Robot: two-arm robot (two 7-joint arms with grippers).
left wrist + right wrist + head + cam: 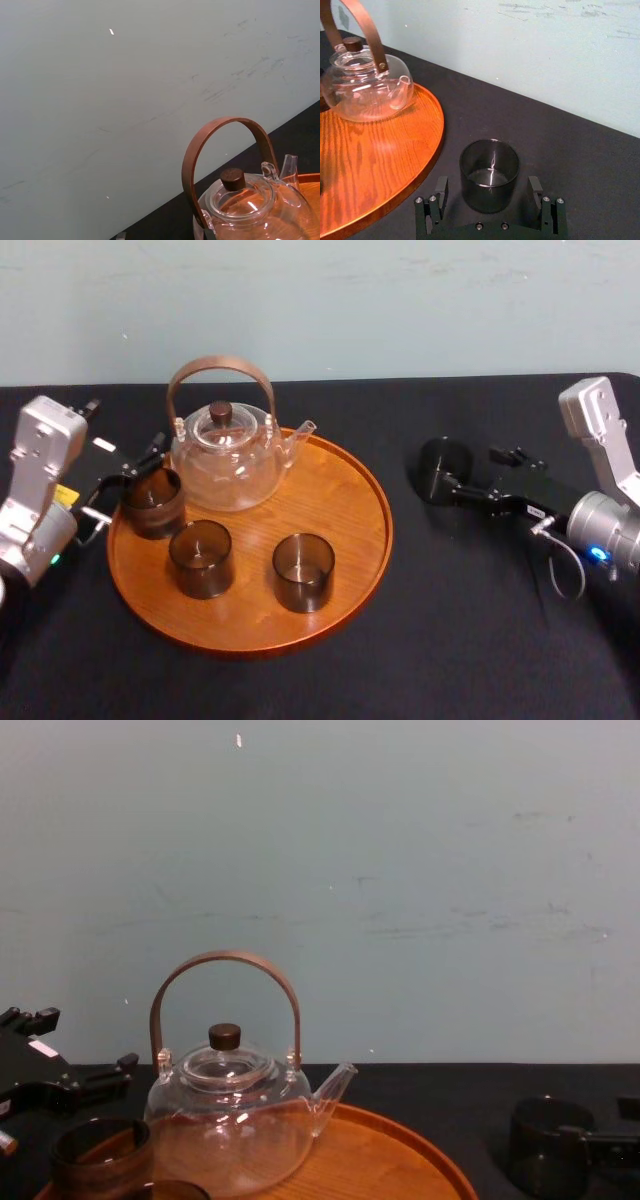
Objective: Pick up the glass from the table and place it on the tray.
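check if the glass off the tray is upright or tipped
Upright: the glass stands on the table, round mouth up, between the open fingers of the right end effector.

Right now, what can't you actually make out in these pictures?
- Chest view: the bottom edge cuts off the tray and the base of the tray glass by the left gripper.
- Left wrist view: the bottom edge cuts off the lower body of the teapot.
- Head view: the lone glass blends into the black table, its side covered by the open right gripper.
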